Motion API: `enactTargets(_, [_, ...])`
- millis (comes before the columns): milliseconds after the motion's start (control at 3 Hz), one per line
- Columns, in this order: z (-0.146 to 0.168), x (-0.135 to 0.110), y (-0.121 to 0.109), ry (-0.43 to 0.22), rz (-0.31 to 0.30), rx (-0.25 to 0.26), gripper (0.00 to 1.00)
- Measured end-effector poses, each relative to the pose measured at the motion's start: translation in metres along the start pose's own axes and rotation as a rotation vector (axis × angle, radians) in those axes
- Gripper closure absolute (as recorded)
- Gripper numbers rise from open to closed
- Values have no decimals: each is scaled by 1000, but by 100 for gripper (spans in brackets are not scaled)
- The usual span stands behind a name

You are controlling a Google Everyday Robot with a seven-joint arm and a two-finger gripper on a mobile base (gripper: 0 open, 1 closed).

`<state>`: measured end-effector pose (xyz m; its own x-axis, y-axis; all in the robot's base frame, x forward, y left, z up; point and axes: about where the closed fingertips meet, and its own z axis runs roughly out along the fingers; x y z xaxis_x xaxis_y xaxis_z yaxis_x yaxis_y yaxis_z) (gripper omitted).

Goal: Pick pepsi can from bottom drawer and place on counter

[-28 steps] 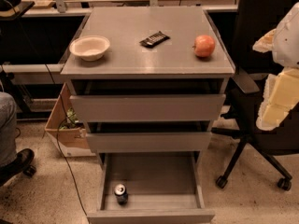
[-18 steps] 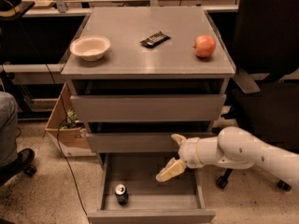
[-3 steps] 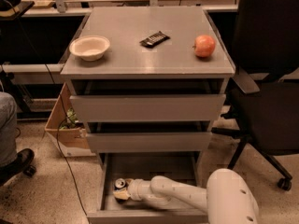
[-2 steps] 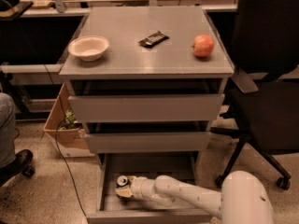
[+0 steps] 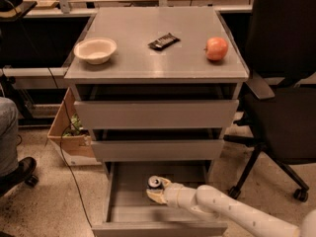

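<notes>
The pepsi can [image 5: 154, 182] shows its silver top inside the open bottom drawer [image 5: 127, 205], near the drawer's middle. My gripper [image 5: 157, 191] reaches into the drawer from the lower right on a white arm. Its cream fingers [image 5: 156, 198] are closed around the can's body, which is mostly hidden by them. The can is held a little above the drawer floor. The counter [image 5: 158, 63] is the grey top of the cabinet, well above the gripper.
On the counter sit a white bowl [image 5: 95, 49] at left, a black snack bar [image 5: 163, 41] in the middle and a red apple [image 5: 216, 48] at right. A black office chair [image 5: 284, 98] stands to the right. A cardboard box [image 5: 68, 132] and a person's leg [image 5: 9, 132] are at left.
The gripper has closed on the can and carried it from the drawer's left side toward the middle and slightly upward. The arm has drawn back to the right.
</notes>
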<state>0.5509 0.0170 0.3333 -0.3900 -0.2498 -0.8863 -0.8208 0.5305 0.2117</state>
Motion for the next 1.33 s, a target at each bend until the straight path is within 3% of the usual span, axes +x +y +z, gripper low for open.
enactTargets(333, [-73, -56, -16, -88, -23, -9, 100])
enactTargets(667, [-111, -95, -23, -170, -54, -15, 100])
enactTargets(1333, [-112, -105, -16, -157, -80, -24, 100])
